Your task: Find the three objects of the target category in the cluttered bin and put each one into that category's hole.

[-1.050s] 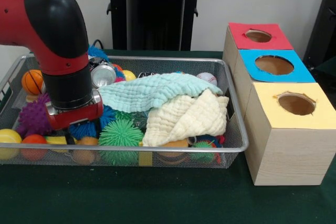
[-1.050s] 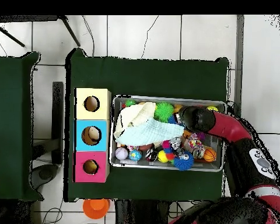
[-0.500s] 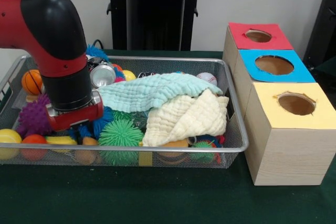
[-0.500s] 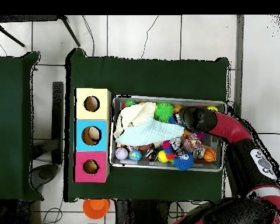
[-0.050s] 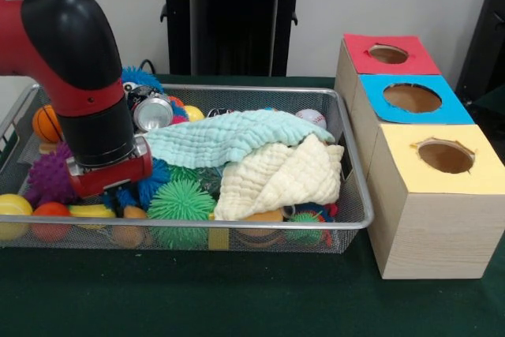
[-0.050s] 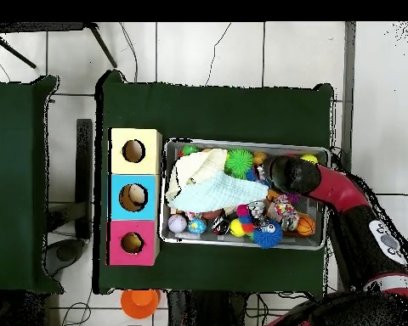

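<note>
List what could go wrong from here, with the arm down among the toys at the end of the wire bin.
The arm hides its own gripper, so a grasp among the packed spiky balls may catch the wrong toy or two at once. The two cloths cover much of the bin, so wanted items may lie hidden beneath. The boxes stand at the bin's opposite end, so a weakly held toy could drop on the way.

Red arm (image 6: 343,191) reaches over the cluttered bin (image 6: 244,247).

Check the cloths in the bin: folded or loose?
Loose. The mint cloth lies crumpled over the cream cloth, both draped on the toys in the wire bin.
</note>
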Controlling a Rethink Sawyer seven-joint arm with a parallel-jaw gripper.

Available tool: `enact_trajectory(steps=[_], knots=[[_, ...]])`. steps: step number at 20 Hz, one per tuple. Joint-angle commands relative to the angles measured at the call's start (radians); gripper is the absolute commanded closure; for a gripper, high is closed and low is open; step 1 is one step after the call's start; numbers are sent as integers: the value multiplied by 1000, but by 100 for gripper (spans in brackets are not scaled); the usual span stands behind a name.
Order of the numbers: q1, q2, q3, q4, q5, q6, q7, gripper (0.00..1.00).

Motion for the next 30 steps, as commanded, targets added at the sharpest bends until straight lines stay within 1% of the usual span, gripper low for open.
enact_trajectory(steps=[1, 2, 5, 7, 11, 13, 17, 21, 25, 30], knots=[[-45, 88, 155, 89, -113, -122, -162, 100], [-53, 81, 165, 98, -119, -126, -162, 100], [-104, 38, 227, 165, -139, -181, -145, 100], [-140, 9, 273, 210, -141, -198, -126, 100], [-191, -38, 340, 276, -143, -196, -93, 100], [-215, -48, 371, 298, -143, -201, -80, 100], [-235, -66, 393, 321, -156, -184, -70, 100], [-278, -98, 429, 372, -157, -169, -61, 100], [-320, -140, 475, 427, -145, -158, -44, 100], [-351, -198, 524, 489, -119, -138, -3, 100]])
